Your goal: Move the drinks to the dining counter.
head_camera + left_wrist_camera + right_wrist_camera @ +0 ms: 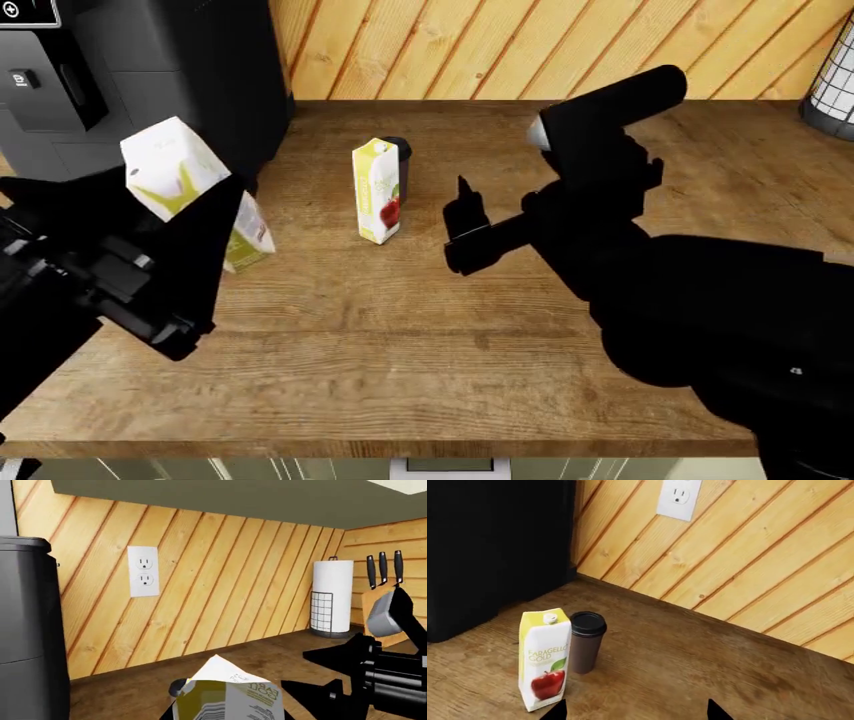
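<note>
A yellow-and-white juice carton (178,185) is tilted at the left of the wooden worktop, and my left gripper (200,235) is shut on it. The left wrist view shows that carton (230,695) filling the space between the jaws. A second carton (378,190) stands upright mid-worktop, with the dark brown cup (396,150) just behind it. My right gripper (461,225) is open a short way to the right of them. From the right wrist, carton (545,660) and cup (587,642) stand ahead and to one side of the open fingertips (557,711). The dining counter is out of view.
A black coffee machine (134,60) stands at the back left, close behind the held carton. A paper towel roll (332,597) and a knife block (387,617) stand at the far right against the wood-panel wall. The worktop's front edge (400,445) is near me.
</note>
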You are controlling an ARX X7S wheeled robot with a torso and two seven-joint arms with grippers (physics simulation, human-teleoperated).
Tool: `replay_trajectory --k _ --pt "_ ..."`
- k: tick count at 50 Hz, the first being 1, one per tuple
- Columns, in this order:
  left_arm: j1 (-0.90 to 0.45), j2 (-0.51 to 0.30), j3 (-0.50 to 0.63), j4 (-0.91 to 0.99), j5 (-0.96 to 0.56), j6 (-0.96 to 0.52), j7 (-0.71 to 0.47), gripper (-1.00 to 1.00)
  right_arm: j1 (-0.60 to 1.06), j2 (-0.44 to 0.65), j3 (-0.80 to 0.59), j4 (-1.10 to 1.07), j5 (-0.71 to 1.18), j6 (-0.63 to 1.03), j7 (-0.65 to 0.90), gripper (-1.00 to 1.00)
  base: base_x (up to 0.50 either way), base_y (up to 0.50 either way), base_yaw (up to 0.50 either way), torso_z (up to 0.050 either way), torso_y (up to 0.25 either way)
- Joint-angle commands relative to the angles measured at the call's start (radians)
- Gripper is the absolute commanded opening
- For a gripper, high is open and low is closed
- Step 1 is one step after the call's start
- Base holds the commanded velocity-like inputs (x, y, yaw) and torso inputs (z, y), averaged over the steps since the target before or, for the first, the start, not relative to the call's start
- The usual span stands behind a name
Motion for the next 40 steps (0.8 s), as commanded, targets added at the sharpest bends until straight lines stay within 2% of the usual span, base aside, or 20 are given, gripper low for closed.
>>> replay_trajectory --k 1,40 --pt "0.003 -0.024 -0.041 0.004 -0.041 0.017 -0.035 -1.00 -0.004 -0.028 -0.042 0.029 -0.025 -0.021 -0.037 1.00 0.00 0.00 0.00 0.000 0.000" --pt "0.061 -0.022 -0.037 0.015 0.011 0.037 0.019 -1.00 0.087 -0.192 -0.240 0.346 -0.262 -0.205 -0.246 1.00 0.00 0.00 0.00 0.000 0.001"
